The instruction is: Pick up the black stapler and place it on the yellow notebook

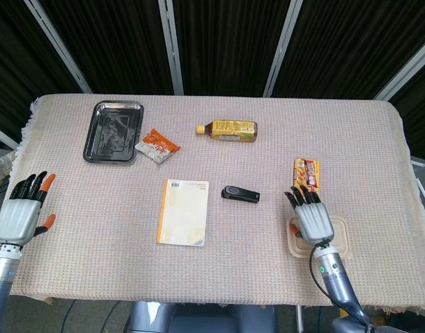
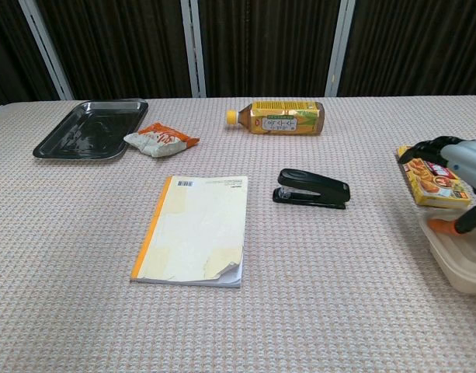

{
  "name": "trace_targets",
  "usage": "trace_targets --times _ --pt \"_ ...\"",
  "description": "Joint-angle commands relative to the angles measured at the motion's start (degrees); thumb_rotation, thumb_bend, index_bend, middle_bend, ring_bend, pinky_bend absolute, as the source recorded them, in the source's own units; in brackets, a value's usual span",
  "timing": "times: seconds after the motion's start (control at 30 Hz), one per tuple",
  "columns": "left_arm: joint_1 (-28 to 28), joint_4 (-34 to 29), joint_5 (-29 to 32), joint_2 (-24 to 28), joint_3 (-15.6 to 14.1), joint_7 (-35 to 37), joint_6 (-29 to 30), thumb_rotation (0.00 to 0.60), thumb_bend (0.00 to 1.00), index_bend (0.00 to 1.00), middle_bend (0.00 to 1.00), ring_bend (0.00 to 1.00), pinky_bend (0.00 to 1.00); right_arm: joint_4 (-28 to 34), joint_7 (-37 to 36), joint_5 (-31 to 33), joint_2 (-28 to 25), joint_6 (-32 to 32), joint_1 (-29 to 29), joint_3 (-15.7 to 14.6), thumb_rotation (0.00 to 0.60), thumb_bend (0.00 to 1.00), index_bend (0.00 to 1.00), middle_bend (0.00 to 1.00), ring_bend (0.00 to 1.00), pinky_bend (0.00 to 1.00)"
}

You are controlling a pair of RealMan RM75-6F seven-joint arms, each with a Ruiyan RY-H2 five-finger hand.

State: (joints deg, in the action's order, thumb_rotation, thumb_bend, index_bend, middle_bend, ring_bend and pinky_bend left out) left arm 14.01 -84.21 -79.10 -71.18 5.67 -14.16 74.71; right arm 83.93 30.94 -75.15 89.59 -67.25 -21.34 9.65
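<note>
Black stapler lying flat on the woven cloth, long axis running left-right, just right of the yellow notebook.
Right hand hovers over the beige lidded box, fingers spread, looks empty; left hand, seen only in head view, open too.

No text is sharp enough to read. The bottle near the far edge of the surface has a yellow label with printed characters, too small to make out. The yellow notebook has a barcode sticker at its far left corner, digits unreadable. The yellow box by the right edge has red-banded print, illegible. The snack packet beside the tray shows orange print, blurred.
</note>
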Motion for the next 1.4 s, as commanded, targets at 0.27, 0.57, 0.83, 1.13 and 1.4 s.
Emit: trace_targets --times 0.27,0.57,0.83,1.13,1.4 --pt "0.81 0.85 0.97 0.37 0.03 1.92 -1.62 0.6 0.32 0.0 0.0 0.0 0.12 0.21 8.78 6.51 5.55 2.88 -6.26 3.71 0.6 0.2 0.19 0.14 0.12 0.25" --pt "1.29 1.7 2.63 0.93 0.22 4.01 -3.28 0.6 0.32 0.0 0.0 0.0 0.12 3.25 14.73 11.18 7.52 2.09 -9.68 5.29 0.6 0.2 0.19 0.14 0.13 0.27" --pt "1.48 1.91 3.12 1.17 0.17 4.74 -3.67 0.6 0.32 0.0 0.0 0.0 0.12 2.21 16.35 14.02 10.65 2.65 -12.77 5.68 0.6 0.21 0.22 0.17 0.16 0.3" --pt "1.52 2.27 3.18 1.17 -0.13 4.98 -3.64 0.6 0.32 0.0 0.0 0.0 0.12 -1.53 15.88 16.13 13.17 4.53 -16.22 6.1 0.6 0.23 0.24 0.18 0.17 0.32" --pt "1.61 2.32 4.5 1.2 0.15 4.94 -4.08 0.6 0.32 0.0 0.0 0.0 0.12 -5.07 14.88 18.01 14.33 7.25 -19.61 6.88 0.6 0.23 0.24 0.18 0.17 0.32"
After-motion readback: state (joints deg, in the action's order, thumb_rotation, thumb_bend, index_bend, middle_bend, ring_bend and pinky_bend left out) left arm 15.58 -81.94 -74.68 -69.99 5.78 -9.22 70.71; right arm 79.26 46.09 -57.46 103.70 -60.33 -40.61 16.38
